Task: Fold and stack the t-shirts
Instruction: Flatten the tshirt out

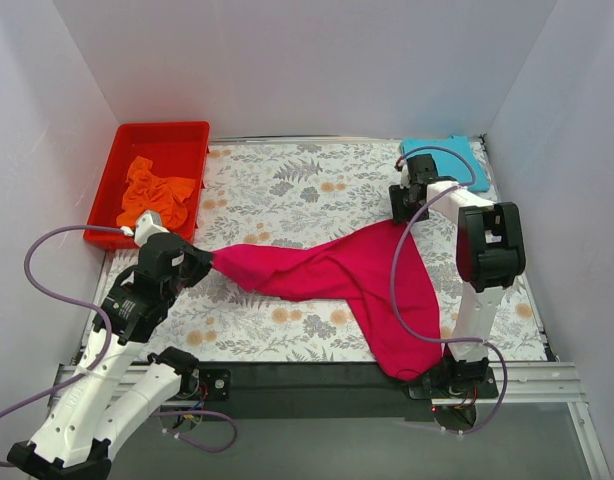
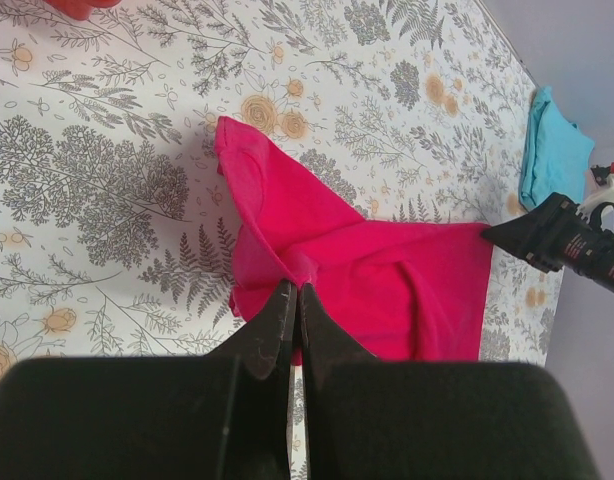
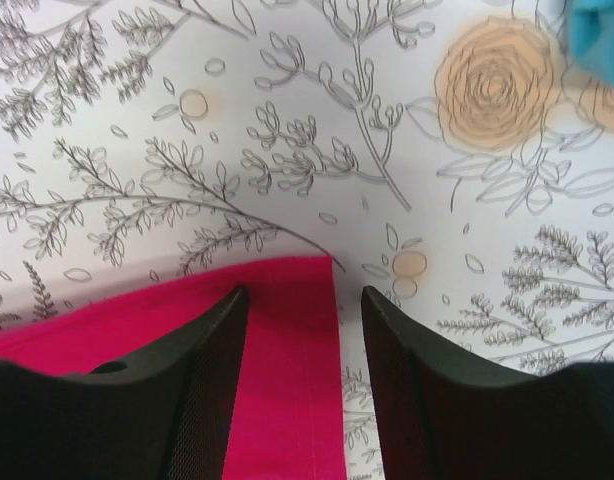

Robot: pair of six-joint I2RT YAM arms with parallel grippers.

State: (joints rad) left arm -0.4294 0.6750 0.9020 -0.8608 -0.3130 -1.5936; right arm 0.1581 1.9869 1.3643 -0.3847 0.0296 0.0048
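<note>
Left gripper (image 2: 295, 300) clamped tight on pink shirt (image 1: 337, 270); right gripper (image 3: 305, 292) half-open astride its corner, not gripping. Risk: left pull drags corner out, shirt bunches.

A: How many t-shirts do you count?
B: Three. One crimson-pink t-shirt (image 1: 357, 285), one turquoise t-shirt (image 1: 447, 152), one orange t-shirt (image 1: 159, 195).
A: Bins?
B: Just one red bin (image 1: 162, 135).
A: And the robot?
B: Two arms, a left arm (image 1: 117, 370) and a right arm (image 1: 487, 250), with one claw apiece: the left claw (image 1: 211, 262) and the right claw (image 1: 400, 216). Two purplish cables (image 1: 47, 262) too, one per arm.
A: Benches?
B: One flower-printed bench (image 1: 287, 190).
</note>
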